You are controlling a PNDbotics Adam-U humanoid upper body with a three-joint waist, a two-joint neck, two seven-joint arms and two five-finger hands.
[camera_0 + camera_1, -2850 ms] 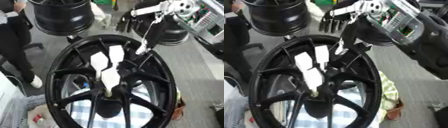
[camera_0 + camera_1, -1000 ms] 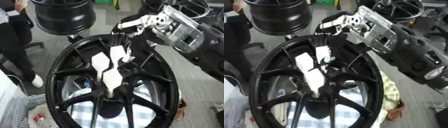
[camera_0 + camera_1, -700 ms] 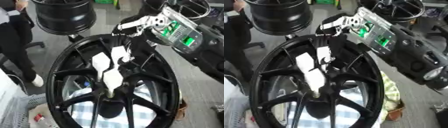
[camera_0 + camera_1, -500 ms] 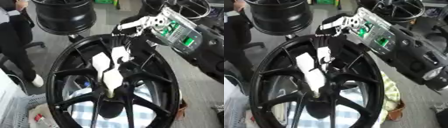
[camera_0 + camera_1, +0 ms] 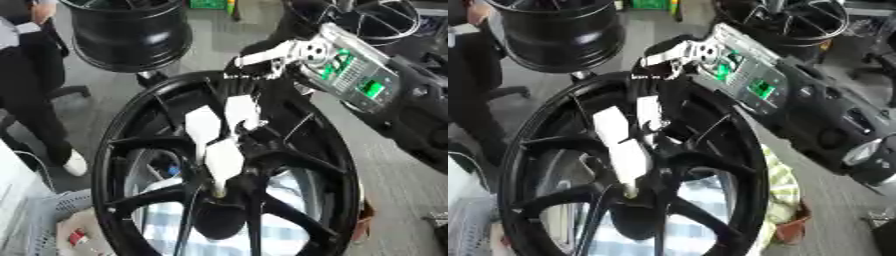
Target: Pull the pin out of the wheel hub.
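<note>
Grey workshop floor (image 5: 105, 75) spreads behind our work, with a second black rim (image 5: 131, 30) standing at the top left. Before us the big black wheel (image 5: 324, 150) fills the view, its spokes running in to the hub (image 5: 219, 190). White blocky heads stand on stems around the hub, and the nearest one's stem shows only as a small pale stub off the hub's centre, still seated there.

Compared with three seconds ago, our right arm (image 5: 798, 95) has come down a little, and its bulk with the green-lit panel covers the wheel's upper right. Over the last second it has scarcely shifted. Our right hand (image 5: 249, 85) sits over the upper white head, at the wheel's top edge.

We cannot tell whether its fingers are curled or straight; they merge with the black spokes behind. The wheel's lower edge is cut off, and a checked cloth (image 5: 280, 235) shows through the gaps. Our left hand is out of sight.
</note>
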